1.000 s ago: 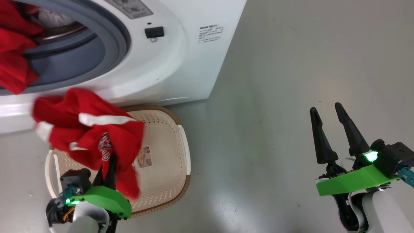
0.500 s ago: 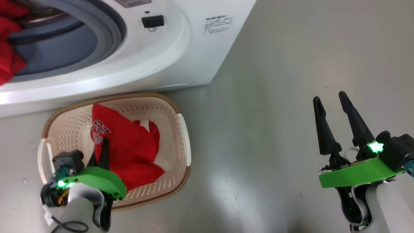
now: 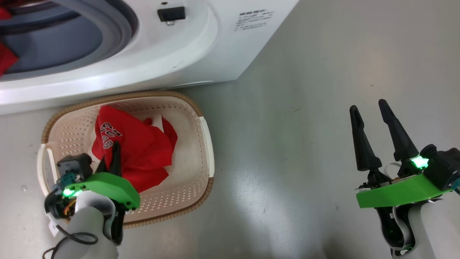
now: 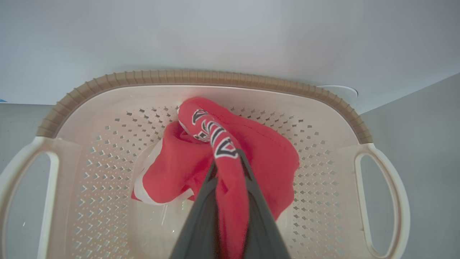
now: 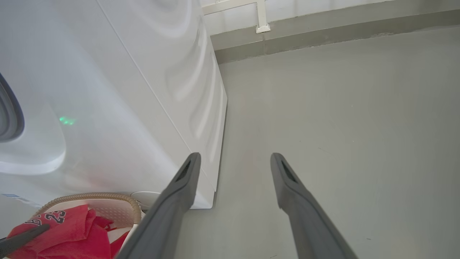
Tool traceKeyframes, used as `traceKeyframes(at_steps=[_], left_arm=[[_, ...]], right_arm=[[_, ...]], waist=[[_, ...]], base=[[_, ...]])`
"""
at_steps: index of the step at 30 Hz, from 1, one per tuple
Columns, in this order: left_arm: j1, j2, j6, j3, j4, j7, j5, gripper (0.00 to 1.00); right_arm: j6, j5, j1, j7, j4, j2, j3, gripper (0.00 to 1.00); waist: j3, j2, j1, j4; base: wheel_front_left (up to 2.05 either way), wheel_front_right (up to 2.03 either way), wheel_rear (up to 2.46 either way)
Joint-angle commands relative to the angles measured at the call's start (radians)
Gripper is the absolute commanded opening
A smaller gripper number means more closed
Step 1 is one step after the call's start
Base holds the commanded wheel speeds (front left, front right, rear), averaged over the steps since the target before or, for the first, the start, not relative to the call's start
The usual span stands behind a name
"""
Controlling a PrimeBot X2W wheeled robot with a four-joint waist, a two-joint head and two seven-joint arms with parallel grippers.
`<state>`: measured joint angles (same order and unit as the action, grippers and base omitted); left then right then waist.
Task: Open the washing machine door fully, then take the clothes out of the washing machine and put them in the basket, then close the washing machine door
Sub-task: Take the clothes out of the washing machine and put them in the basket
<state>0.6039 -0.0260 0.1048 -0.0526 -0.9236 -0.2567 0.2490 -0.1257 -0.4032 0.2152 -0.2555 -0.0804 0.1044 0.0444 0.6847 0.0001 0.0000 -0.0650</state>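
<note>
Left wrist view: my left jaws are clamped on the clothes, mid-frame inside the basket; my right jaws stand apart. Risk: fabric clings on release and lifts out with me.

The red garment bears the only print that can be read. In the right wrist view, dark numerals edged in white read "23". The letters beside them begin with what looks like a "B" and are cut off by a fold. In the head view the same print shows on the garment as it lies in the basket, creased and turned, so it cannot be read with certainty. In the left wrist view the characters wrap over a ridge of cloth and are broken up. A printed label on the white side of the washing machine has several lines of dark text, too small to read.
</note>
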Motion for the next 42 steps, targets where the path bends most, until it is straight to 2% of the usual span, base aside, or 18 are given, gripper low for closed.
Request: traceKeyframes(at_steps=[1,4,8,10,11,23,32,42], left_arm=[[-0.01,-0.024,-0.003,-0.023,0.005,-0.005,0.005,0.09],[-0.006,-0.024,-0.003,-0.021,0.0,-0.005,0.008,0.15],[-0.011,-0.024,-0.002,-0.015,-0.003,-0.005,0.012,0.48],[-0.017,-0.024,-0.004,-0.013,-0.002,-0.005,0.016,0.97],[-0.021,-0.024,-0.004,-0.011,-0.001,-0.005,0.018,1.0],[-0.087,-0.024,-0.015,-0.01,0.059,-0.005,0.033,1.0],[-0.177,-0.024,-0.01,-0.049,0.188,-0.005,0.005,1.0],[-0.286,-0.024,0.002,-0.049,0.359,-0.005,-0.017,1.0]], right_arm=[[-0.005,0.012,0.002,-0.006,0.024,0.01,0.019,1.0],[-0.005,0.011,0.002,-0.006,0.025,0.01,0.016,1.0],[-0.005,0.011,0.001,-0.006,0.022,0.009,0.018,1.0],[-0.005,0.011,-0.001,-0.006,0.019,0.009,0.017,1.0],[-0.005,0.011,-0.002,-0.006,0.017,0.009,0.017,1.0],[-0.005,0.009,-0.018,-0.006,-0.008,0.012,0.023,1.0],[-0.005,0.006,-0.045,-0.006,-0.037,0.021,0.032,1.0],[-0.005,0.005,-0.1,-0.006,-0.064,0.033,0.042,1.0]], waist=[[-0.001,-0.0001,0.0,0.001],[-0.001,-0.0001,0.0,0.004],[-0.01,-0.0001,0.0,0.005],[-0.017,-0.0001,0.0,0.007],[-0.023,-0.0001,0.0,0.008],[-0.115,-0.0001,0.0,0.02],[-0.245,-0.0001,0.0,0.024],[-0.384,-0.0001,0.0,0.047]], base=[[0.0,0.0,0.0],[0.0,0.0,0.0],[0.0,0.0,0.0],[0.0,0.0,0.0],[0.0,0.0,0.0],[0.0,0.0,0.0],[0.0,0.0,0.0],[0.0,0.0,0.0]])
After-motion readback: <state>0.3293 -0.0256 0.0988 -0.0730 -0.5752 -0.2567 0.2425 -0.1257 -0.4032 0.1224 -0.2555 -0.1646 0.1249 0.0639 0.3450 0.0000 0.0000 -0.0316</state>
